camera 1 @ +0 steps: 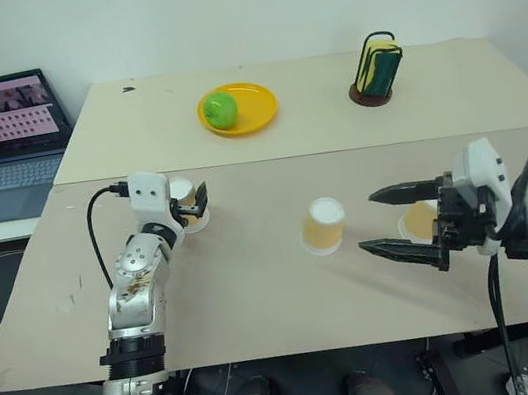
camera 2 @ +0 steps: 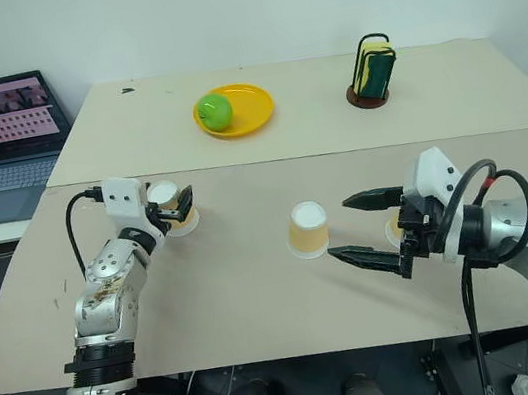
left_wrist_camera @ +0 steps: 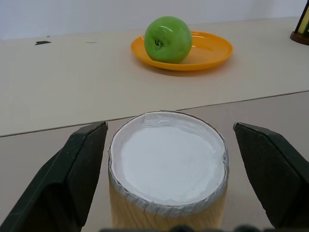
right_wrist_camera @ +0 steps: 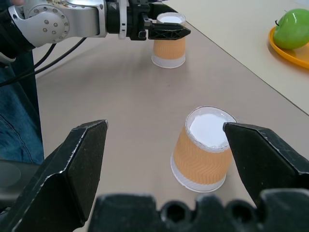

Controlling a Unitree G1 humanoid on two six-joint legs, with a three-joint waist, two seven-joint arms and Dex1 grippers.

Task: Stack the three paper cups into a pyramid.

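I had the left pincer (camera 1: 194,205) wide open around one upside-down cup (left_wrist_camera: 167,169), not gripping. The middle cup (camera 1: 325,226) stood inverted mid-desk (camera 1: 261,299) with open room around. The right pincer (camera 1: 390,221) gaped empty beside the third cup (camera 1: 418,222).

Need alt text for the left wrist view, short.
An upside-down orange paper cup with a white base stands between the left gripper's two open black fingers, not yet gripped. Beyond it on the beige table, a green apple sits on an orange plate.
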